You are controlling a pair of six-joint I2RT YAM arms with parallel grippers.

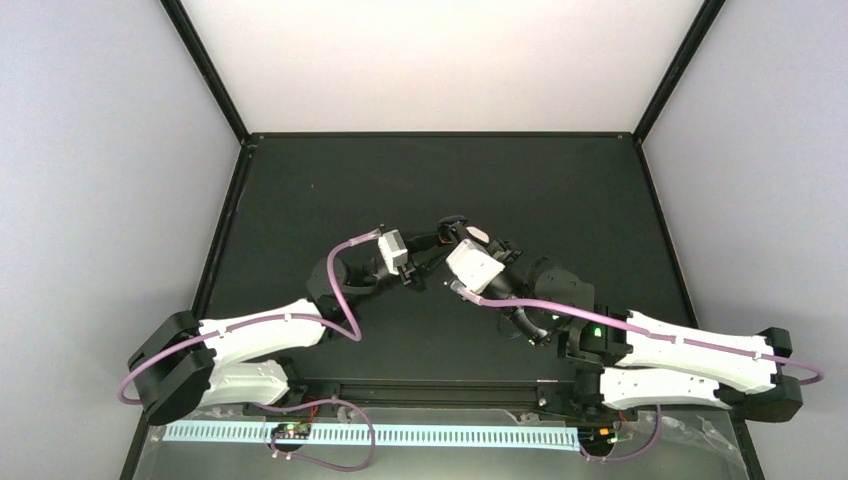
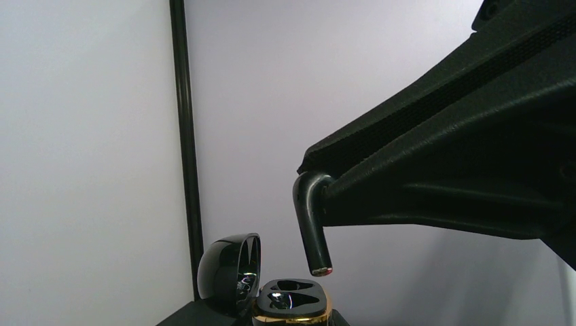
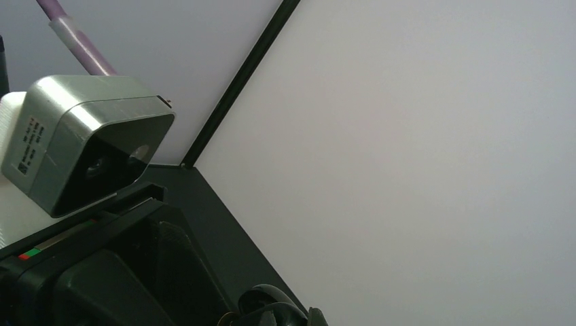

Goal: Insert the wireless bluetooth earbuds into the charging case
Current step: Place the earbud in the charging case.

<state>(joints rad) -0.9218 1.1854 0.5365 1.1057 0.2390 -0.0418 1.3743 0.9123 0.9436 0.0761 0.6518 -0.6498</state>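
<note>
**Figure. One earbud held over the open charging case, above the middle of the tabletop (image 1: 300,190).**

The jaws of the right gripper (image 2: 316,178) pinch the head of a black earbud (image 2: 312,234). Its stem hangs down, the tip just above the charging case (image 2: 292,309) and apart from it. The case stands open with its lid (image 2: 229,272) tilted back to the left. Its visible faces are dark and glossy, and a gold-toned rim surrounds two sockets; whether the other bud sits in one cannot be told. The jaws of the left gripper (image 1: 455,228) hold the case at its base, one on each side, though the contact lies out of frame. The earbud is judged light, rigid and slick, apt to twist in a pinch. It is best held by the head, leaving the stem free to enter a socket. The case is best gripped by its base, not the hinged lid.
</note>
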